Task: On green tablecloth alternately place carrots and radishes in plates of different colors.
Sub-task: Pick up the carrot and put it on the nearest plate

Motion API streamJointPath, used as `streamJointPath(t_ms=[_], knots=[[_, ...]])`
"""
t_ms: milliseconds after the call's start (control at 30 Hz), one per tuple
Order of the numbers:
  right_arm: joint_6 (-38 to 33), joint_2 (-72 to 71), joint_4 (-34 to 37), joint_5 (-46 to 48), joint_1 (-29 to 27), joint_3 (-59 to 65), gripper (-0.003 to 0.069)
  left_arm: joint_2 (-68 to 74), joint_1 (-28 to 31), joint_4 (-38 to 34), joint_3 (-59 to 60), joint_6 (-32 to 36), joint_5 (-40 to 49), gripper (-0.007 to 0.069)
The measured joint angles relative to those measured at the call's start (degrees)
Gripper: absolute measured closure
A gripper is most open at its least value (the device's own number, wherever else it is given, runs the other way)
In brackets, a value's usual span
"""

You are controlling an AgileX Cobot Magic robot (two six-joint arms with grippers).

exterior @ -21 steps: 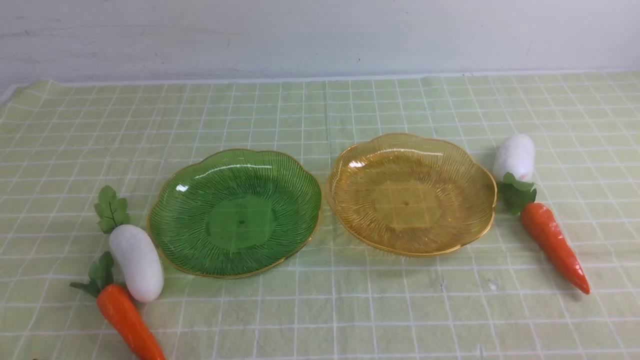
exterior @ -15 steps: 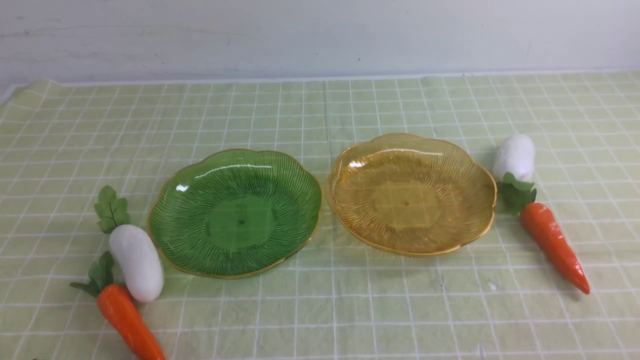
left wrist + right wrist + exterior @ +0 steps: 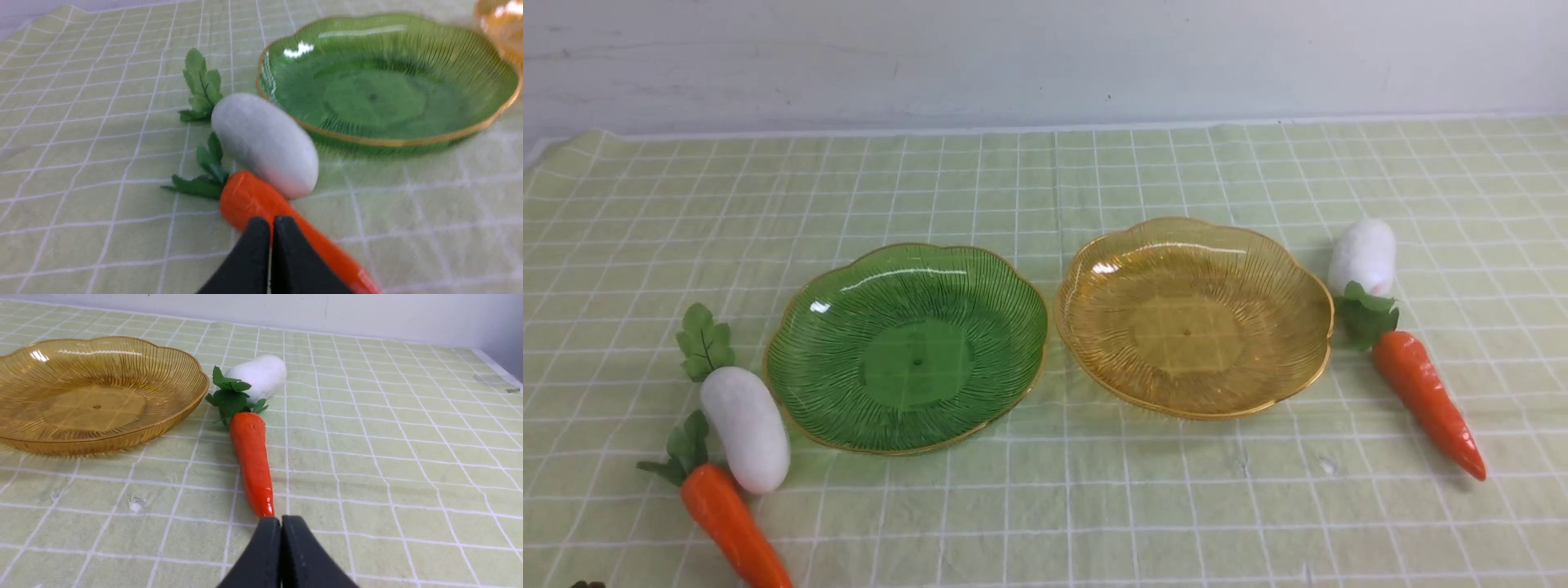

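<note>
Front view placed the left carrot (image 3: 731,523) on the green tablecloth (image 3: 1045,506) nearest the left arm, leaves away, tip toward the robot, just beside the left radish (image 3: 745,429) and the green plate (image 3: 907,347). The left gripper (image 3: 270,228), jaws pressed together and empty, hung short of that carrot, whose axis slanted across them. Right of the amber plate (image 3: 1192,318), the right carrot (image 3: 251,457) lay tip-first, lengthwise before the right gripper (image 3: 281,524), jaws likewise closed on nothing.
</note>
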Motion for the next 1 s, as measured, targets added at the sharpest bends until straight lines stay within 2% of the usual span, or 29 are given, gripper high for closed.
streamJointPath(t_ms=[133, 267, 567, 667, 733, 833, 900, 1000], knots=[[0.0, 0.0, 0.0, 0.0, 0.0, 0.0, 0.0673, 0.0, 0.0, -8.48, 0.0, -4.1, -5.57, 0.0632], [0.0, 0.0, 0.0, 0.0, 0.0, 0.0, 0.0673, 0.0, 0.0, -12.66, 0.0, -5.34, -12.73, 0.0632], [0.0, 0.0, 0.0, 0.0, 0.0, 0.0, 0.0673, 0.0, 0.0, -14.32, 0.0, -6.16, -28.31, 0.0632], [0.0, 0.0, 0.0, 0.0, 0.0, 0.0, 0.0673, 0.0, 0.0, -14.48, 0.0, -6.2, -38.11, 0.0632], [0.0, 0.0, 0.0, 0.0, 0.0, 0.0, 0.0673, 0.0, 0.0, -14.94, -1.22, -6.2, -40.38, 0.0632], [0.0, 0.0, 0.14, -0.07, 0.0, 0.0, 0.0673, 0.6, 0.02, -15.35, -4.93, -6.2, -37.87, 0.0632], [2.21, 0.0, 6.05, -3.46, 0.0, 0.48, 0.0673, 5.6, 0.02, -15.22, -16.73, -5.94, -22.17, 0.0632], [7.02, 0.0, 17.91, -10.77, 0.0, 0.59, 0.0673, 16.27, 0.02, -11.66, -27.44, -5.34, -0.71, 0.0632]])
